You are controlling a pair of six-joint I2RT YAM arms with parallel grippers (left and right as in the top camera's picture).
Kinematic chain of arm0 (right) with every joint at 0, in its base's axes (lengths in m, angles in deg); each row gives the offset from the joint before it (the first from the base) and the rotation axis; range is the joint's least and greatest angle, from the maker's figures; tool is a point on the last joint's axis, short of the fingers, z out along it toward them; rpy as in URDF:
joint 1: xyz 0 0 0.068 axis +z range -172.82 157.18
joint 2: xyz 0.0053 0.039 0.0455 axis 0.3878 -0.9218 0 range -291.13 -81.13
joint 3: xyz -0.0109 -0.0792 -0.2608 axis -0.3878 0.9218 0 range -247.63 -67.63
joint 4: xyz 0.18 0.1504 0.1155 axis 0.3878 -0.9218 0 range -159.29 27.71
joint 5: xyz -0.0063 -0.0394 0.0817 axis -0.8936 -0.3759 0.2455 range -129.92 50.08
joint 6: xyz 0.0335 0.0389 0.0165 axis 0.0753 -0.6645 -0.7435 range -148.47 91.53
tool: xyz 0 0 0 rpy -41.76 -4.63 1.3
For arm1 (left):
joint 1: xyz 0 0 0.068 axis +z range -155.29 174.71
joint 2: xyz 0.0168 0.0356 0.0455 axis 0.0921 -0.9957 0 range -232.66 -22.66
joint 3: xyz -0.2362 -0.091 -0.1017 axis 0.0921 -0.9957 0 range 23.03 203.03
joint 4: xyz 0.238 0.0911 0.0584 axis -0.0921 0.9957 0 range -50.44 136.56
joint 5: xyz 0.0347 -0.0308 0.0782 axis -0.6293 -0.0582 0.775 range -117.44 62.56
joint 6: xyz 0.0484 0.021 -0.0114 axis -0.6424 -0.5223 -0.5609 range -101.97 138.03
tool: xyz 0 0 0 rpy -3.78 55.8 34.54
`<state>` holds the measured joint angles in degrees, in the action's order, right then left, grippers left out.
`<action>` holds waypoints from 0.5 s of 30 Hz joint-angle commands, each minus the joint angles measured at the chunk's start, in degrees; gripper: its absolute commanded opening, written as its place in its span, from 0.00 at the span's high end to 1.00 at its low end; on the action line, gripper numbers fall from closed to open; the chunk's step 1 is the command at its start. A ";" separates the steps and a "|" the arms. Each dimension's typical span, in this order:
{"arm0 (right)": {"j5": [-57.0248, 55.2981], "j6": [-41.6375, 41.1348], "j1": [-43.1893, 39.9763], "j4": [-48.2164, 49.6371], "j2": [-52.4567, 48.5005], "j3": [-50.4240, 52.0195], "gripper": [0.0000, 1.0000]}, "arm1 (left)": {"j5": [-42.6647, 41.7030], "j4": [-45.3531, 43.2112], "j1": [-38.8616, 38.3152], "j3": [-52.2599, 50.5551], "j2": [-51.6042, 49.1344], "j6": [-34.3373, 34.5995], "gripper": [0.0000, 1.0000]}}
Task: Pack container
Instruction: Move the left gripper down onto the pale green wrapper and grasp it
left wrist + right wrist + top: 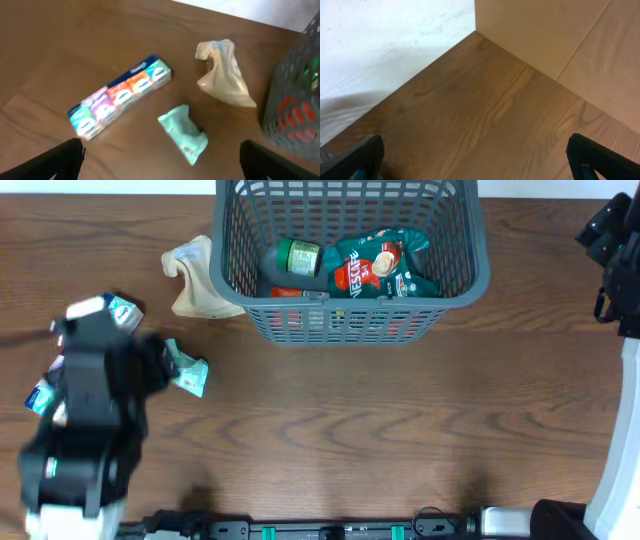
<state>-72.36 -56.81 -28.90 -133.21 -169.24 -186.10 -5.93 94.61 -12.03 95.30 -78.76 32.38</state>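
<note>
The container (345,255), a dark grey lattice basket, stands at the back middle of the table. It holds a green Nescafe bag (380,265), a green-lidded jar (298,257) and something red by its front wall. Its corner (295,100) shows at the right of the left wrist view. On the table to its left lie a beige pouch (222,75), a mint-green packet (184,134) and a multicolour tissue pack (120,95). My left gripper (160,165) hangs open above the table just short of the packet, holding nothing. My right gripper (477,162) is open over bare wood, far from everything.
My left arm (95,395) covers the middle of the tissue pack (112,310) in the overhead view. The right arm (612,240) stays at the table's far right edge. A pale panel (545,30) and a white surface (380,45) border that corner.
</note>
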 commanded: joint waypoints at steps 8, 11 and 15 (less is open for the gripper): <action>-0.28 -1.01 -0.22 -0.04 -0.17 -0.02 0.01 | -6.01 -2.67 0.39 1.62 -12.04 3.48 0.01; -0.28 -1.01 -0.22 -0.07 -0.17 -0.02 0.01 | -6.03 -1.88 1.11 1.62 -14.62 16.35 0.01; -0.28 -1.01 -0.22 -0.04 -0.17 -0.02 0.01 | -6.32 -1.18 2.08 1.57 -18.34 29.62 0.01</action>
<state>-72.28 -56.81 -28.90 -133.21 -169.24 -186.10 -11.85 93.21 -10.65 96.09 -94.93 48.66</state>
